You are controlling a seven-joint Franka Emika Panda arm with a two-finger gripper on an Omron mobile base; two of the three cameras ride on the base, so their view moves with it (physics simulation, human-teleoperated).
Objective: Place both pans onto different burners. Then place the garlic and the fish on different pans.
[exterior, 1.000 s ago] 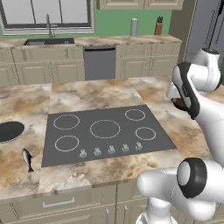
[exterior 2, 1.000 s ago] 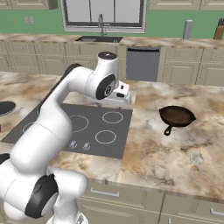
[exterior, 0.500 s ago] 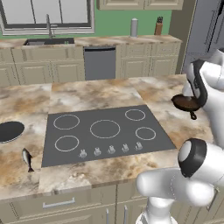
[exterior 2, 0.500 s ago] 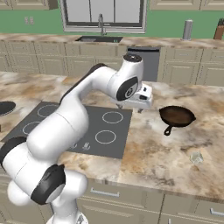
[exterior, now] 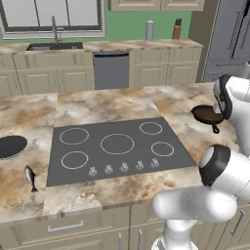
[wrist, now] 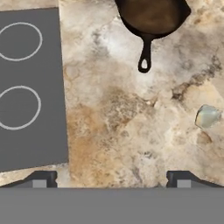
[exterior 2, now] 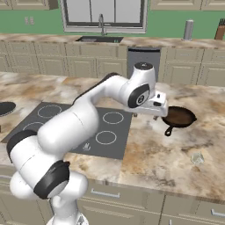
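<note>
The dark brown pan [exterior 2: 179,117] lies on the counter right of the cooktop [exterior 2: 61,121], handle toward the front. In the hand view this pan [wrist: 153,15] is at the top, its handle [wrist: 144,54] pointing down. My gripper [exterior 2: 151,113] hangs open above the counter just left of it, nothing between its fingertips [wrist: 41,179]. The garlic [exterior 2: 197,158] sits on the counter in front of the pan, pale in the hand view [wrist: 207,116]. The flat black pan [exterior: 10,146] and the fish [exterior: 30,178] lie left of the burners [exterior: 117,143].
Two burner rings [wrist: 19,40] show at the left of the hand view. A row of small knobs [exterior: 123,167] lines the cooktop's front edge. The back counter holds a sink [exterior: 53,46], a grey canister [exterior: 149,30] and a knife block [exterior: 177,29].
The arm has swung to the right, from over the cooktop's right side to beside the brown pan. The gripper stays open. Pans, fish and garlic have not moved.
</note>
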